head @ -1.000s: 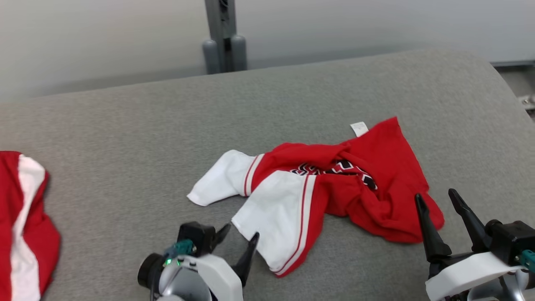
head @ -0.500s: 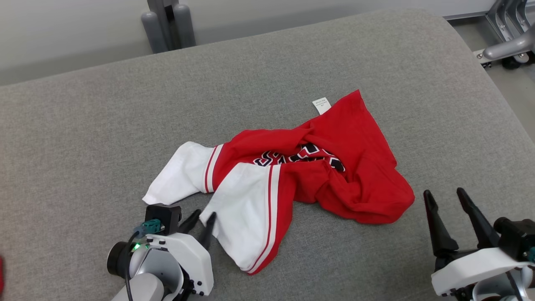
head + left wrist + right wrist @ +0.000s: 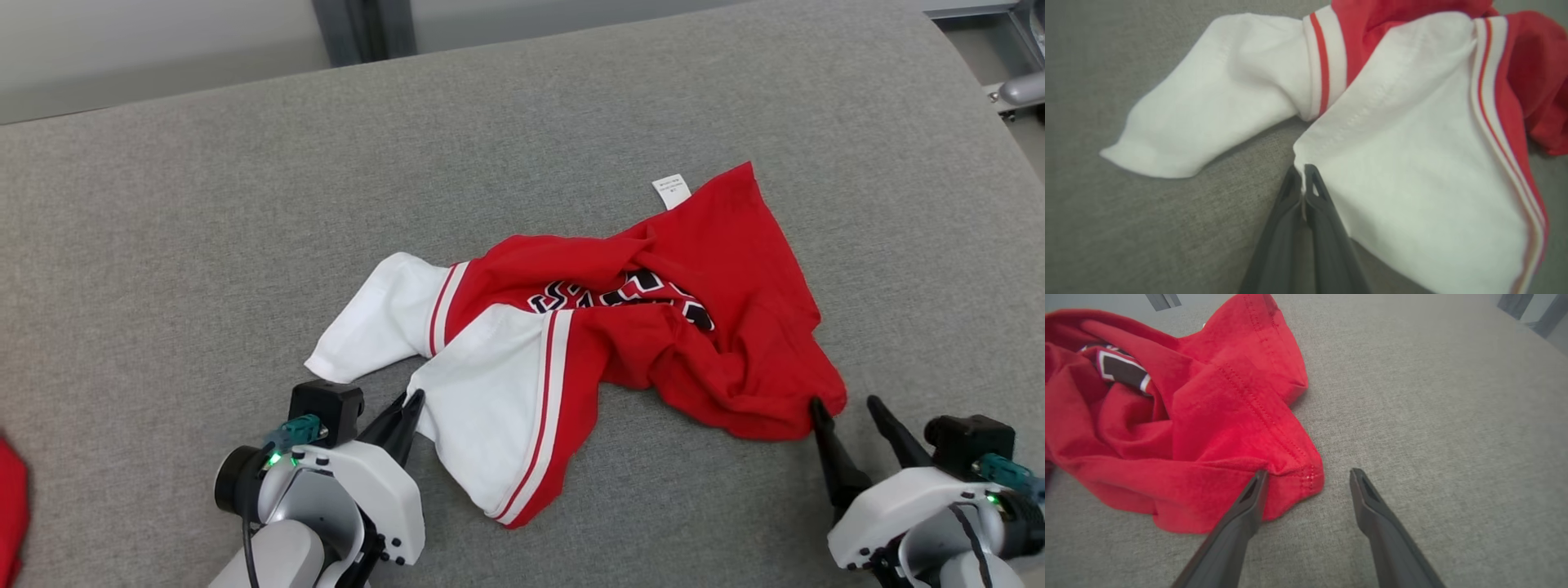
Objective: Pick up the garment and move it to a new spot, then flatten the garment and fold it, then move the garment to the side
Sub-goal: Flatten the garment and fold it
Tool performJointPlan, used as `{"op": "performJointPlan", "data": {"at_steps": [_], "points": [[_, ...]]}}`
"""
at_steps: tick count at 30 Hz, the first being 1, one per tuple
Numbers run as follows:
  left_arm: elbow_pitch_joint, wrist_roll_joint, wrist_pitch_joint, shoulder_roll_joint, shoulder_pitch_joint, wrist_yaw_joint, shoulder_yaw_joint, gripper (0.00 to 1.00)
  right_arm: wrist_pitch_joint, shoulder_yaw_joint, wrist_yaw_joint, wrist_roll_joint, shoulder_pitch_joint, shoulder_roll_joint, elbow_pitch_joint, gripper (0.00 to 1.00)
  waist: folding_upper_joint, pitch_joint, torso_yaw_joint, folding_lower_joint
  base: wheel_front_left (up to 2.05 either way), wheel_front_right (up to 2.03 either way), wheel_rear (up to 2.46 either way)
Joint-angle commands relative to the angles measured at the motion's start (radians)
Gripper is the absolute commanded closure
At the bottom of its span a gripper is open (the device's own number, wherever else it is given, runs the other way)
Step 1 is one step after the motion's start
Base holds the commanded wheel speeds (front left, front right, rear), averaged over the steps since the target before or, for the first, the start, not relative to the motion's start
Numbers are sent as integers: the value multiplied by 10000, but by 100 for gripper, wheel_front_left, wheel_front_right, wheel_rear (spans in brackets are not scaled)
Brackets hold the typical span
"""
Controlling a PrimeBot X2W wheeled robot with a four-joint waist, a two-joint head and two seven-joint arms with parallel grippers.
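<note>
- The garment (image 3: 653,343), a red shirt with white sleeves, lies crumpled on the grey fabric surface (image 3: 204,204), about midway between its left and right edges and closer to its near edge than its far one.
- Its two white sleeves, each trimmed with red and white stripes, point toward the near left corner of the surface. The red body bunches up toward the right edge, with black and white lettering half buried in the folds.
- A small white label (image 3: 671,192) sticks out from the garment's far side and rests on the surface.
- The left gripper (image 3: 412,402) sits near the near edge, and its two dark fingers are pressed together.
- In the left wrist view the left gripper (image 3: 1303,169) pinches the corner of the nearer white sleeve's hem, with a thin sliver of white cloth caught between the fingertips. The rest of that sleeve (image 3: 1412,183) lies flat on the surface.
- The right gripper (image 3: 843,404) is low over the surface toward the near right corner, its fingers spread wide and holding nothing.
- In the right wrist view the right gripper (image 3: 1308,473) straddles the stitched corner of the red hem (image 3: 1290,457). One finger overlaps the cloth, while the other stands over bare grey fabric just beside it.
- A second red cloth (image 3: 10,506) shows at the left edge, well apart from the garment.
</note>
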Motion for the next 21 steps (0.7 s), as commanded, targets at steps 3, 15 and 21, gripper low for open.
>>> {"op": "performJointPlan", "data": {"at_steps": [3,15,21], "points": [[-191,-67,-145,126,-76,163,190,100,-296,301,1,301,-475,-135,711,13,0,69,85,0,0,0,0],[-1467,170,-1132,489,-34,620,837,100,-1748,376,1,1674,-1107,-277,503,100,0,-51,187,0,0,0,0],[-3145,617,-1720,1221,-437,1145,1673,100,-2150,637,1,3167,-1583,-762,-1349,100,0,-198,203,0,0,0,0]]}}
